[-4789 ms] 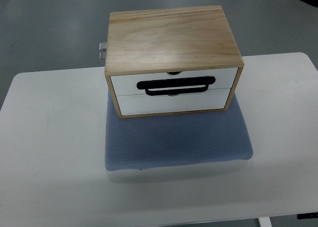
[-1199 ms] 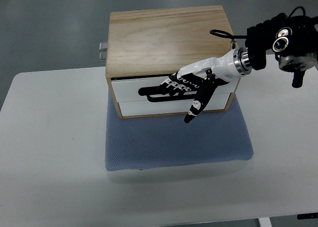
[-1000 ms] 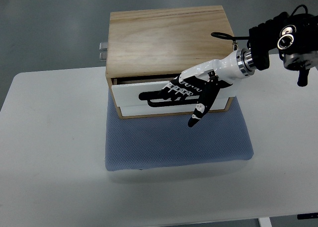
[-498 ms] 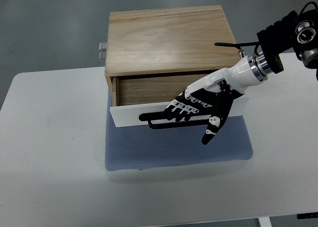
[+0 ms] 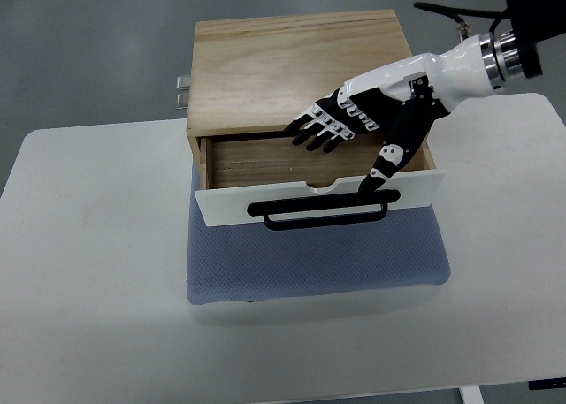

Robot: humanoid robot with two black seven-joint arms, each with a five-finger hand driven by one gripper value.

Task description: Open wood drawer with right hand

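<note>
A light wooden box (image 5: 301, 68) stands on a blue mat at the table's back. Its top drawer (image 5: 309, 196) is pulled out toward me, showing a bare wooden floor inside; its white front carries a black handle (image 5: 318, 213). My right hand (image 5: 354, 125), white with black fingers, hovers above the open drawer, lifted off the handle. Its fingers are spread and hold nothing; the thumb (image 5: 385, 163) points down near the drawer front's top edge. The arm enters from the upper right.
The blue padded mat (image 5: 314, 262) lies under the box on the white table (image 5: 88, 271). A small metal fitting (image 5: 183, 92) sticks out at the box's back left. Grey floor lies beyond the table.
The right hand reached the handle and pulled the top drawer out toward me. It has now let go of the handle and risen above the open drawer.
</note>
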